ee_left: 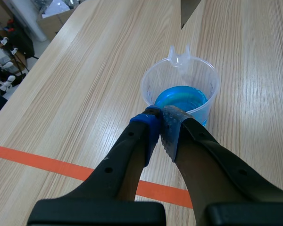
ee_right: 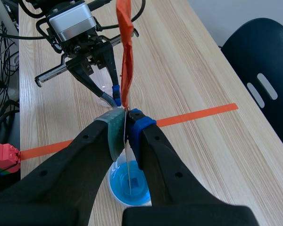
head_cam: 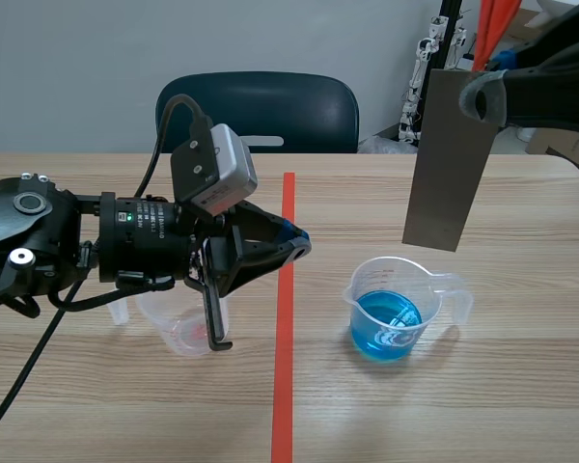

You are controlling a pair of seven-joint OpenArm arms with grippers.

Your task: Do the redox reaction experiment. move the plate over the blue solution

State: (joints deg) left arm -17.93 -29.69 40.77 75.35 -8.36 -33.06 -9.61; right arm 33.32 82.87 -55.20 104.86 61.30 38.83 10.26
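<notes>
the right gripper [head_cam: 483, 94] is clamped tight on the upper end of the plate [head_cam: 450, 159], a flat grey metal sheet that hangs upright, slightly tilted, over the right half of the table [head_cam: 521, 405]. in the right wrist view the pads of this gripper [ee_right: 127, 118] pinch the plate [ee_right: 128, 162] edge-on, and the blue solution [ee_right: 129, 187] lies straight below its lower edge. an orange-red strip [ee_right: 125, 52] rises from the pinched end

the blue solution [head_cam: 386, 323] fills the bottom of a clear beaker [head_cam: 402, 289] with a spout and handle. it stands right of the tape line [head_cam: 285, 338], nearer the robot's edge of the table than the far edge. the plate's lower edge hangs above the beaker's rim and apart from it

the left gripper [head_cam: 297, 241] hovers at the tape line, fingers closed together on nothing, its tips [ee_left: 161, 120] aimed at the beaker [ee_left: 181, 84]. a clear cup [head_cam: 174, 326] stands under that arm, left of the line. a dark chair [head_cam: 261, 111] sits behind the far edge
</notes>
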